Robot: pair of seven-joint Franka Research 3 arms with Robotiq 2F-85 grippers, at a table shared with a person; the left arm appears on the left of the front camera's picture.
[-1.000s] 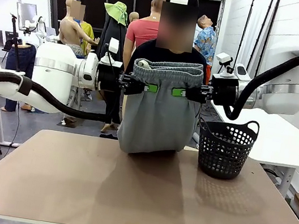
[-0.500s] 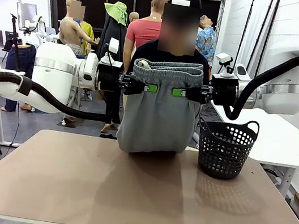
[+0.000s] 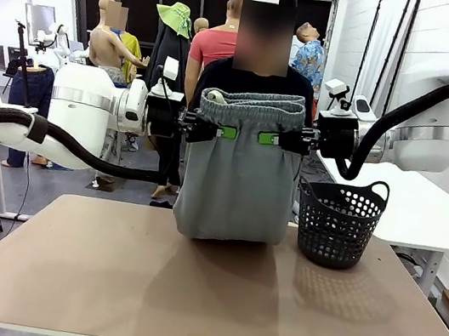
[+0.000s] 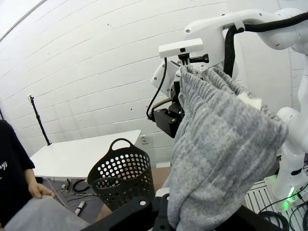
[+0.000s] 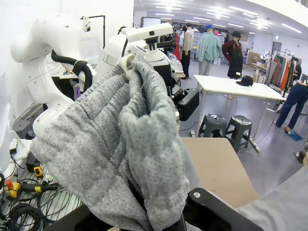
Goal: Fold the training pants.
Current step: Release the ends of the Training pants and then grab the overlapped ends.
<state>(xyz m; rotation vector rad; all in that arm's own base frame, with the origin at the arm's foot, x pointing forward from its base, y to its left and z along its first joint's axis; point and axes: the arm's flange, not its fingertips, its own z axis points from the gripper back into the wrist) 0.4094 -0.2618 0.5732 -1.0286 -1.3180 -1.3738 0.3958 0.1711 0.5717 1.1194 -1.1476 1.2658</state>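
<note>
Since the earlier frame, the lower edge of the training pants (image 3: pixel 238 179) hangs a little lower and spreads wider to the right, toward the black mesh basket (image 3: pixel 337 226). Both arms hold the pants up over the far part of the table (image 3: pixel 202 302), in front of the person (image 3: pixel 223 75) at the far side. The left gripper (image 3: pixel 214 129) is clenched on the left side of the cloth, just under the gathered waistband. The right gripper (image 3: pixel 279 140) is clenched on the right side at the same height. The green pads (image 3: pixel 229 132) press on the grey cloth. The lower part of the pants is drawn out toward the person, and I cannot tell if the bottom touches the table. A small white patch (image 3: pixel 215 96), perhaps a label, sits at the left end of the waistband; no writing on it can be read. In the left wrist view some white print (image 4: pixel 3 166) shows on the person's black sleeve, cut by the picture edge and not readable. The basket stands on the table just right of the pants.
</note>
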